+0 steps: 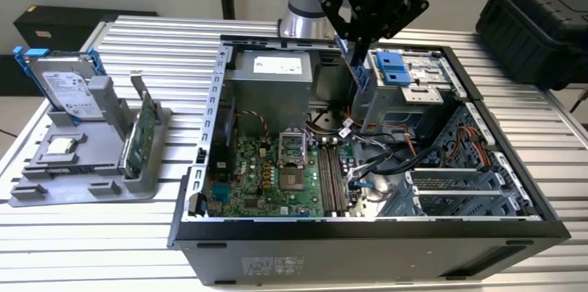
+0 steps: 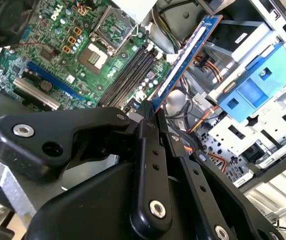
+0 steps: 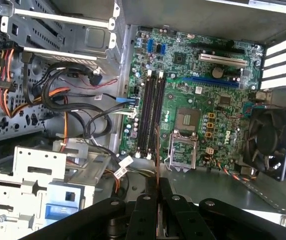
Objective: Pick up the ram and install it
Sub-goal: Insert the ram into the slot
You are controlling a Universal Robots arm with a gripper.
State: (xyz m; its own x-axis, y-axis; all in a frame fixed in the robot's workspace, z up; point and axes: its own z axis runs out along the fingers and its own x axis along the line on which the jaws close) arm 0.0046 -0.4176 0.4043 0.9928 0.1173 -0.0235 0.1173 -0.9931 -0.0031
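Currently I have the jaws clamped on the ram [image 2: 185, 55], gripping the blue-green stick near its middle so that part of its length reaches out on each side of the black fingertips [image 2: 148, 120]. In the exterior view it is held roughly level, running from far to near with its blue face partly showing, over the far part of the open computer case [image 1: 368, 254]. There it sits just beside the blue drive caddy [image 1: 390, 68] and a little to the exterior view's right of the grey power supply [image 1: 271, 75]. Its near end is above the tangle of cables [image 1: 368, 144], clear of them.

The motherboard [image 3: 202, 100] lies flat on the case floor. The long black memory slots [image 3: 150, 115] stand bare beside the processor socket [image 3: 185, 120]. In the first wrist view the ram's thin edge runs roughly in line with those slots but well short of them, so it is not seated.

The case rests on a ribbed metal desk [image 1: 165, 37]. At the exterior view's left a grey holder [image 1: 82, 182] sits on the same desk. It carries a silver hard drive with blue rails [image 1: 66, 89] and a green card [image 1: 142, 133], both propped on edge. A black carrying case [image 1: 542, 23] sits at the far corner on the exterior view's right.
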